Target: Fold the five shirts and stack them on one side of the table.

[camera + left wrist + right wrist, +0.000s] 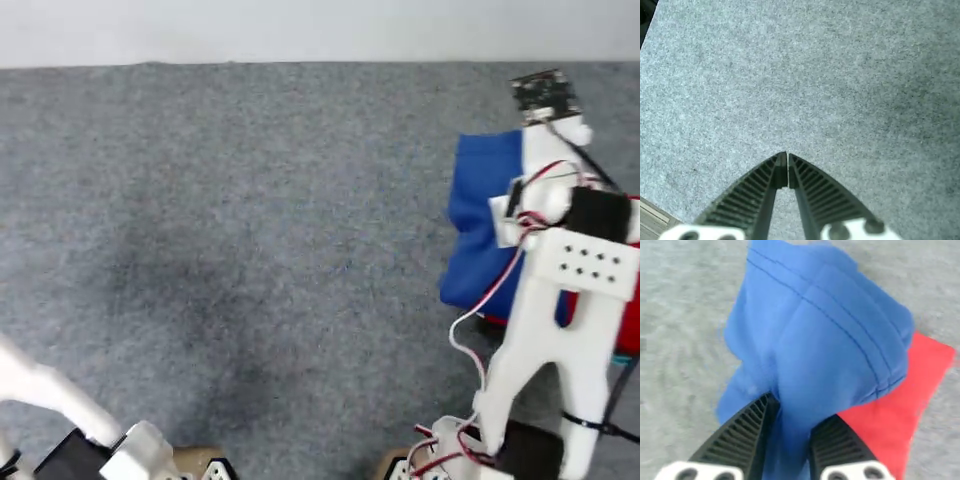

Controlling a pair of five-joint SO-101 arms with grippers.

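Cloth of the blue shirt [820, 330] is clamped in the right tool [797, 412], over a red shirt [890, 410]; left tool [788, 162] closed above worktop [840, 75]

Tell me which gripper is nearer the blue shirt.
Right. The right gripper is clamped on the blue shirt, with fabric bunched in its jaws. The left gripper is shut over bare grey table, apart from the shirt.
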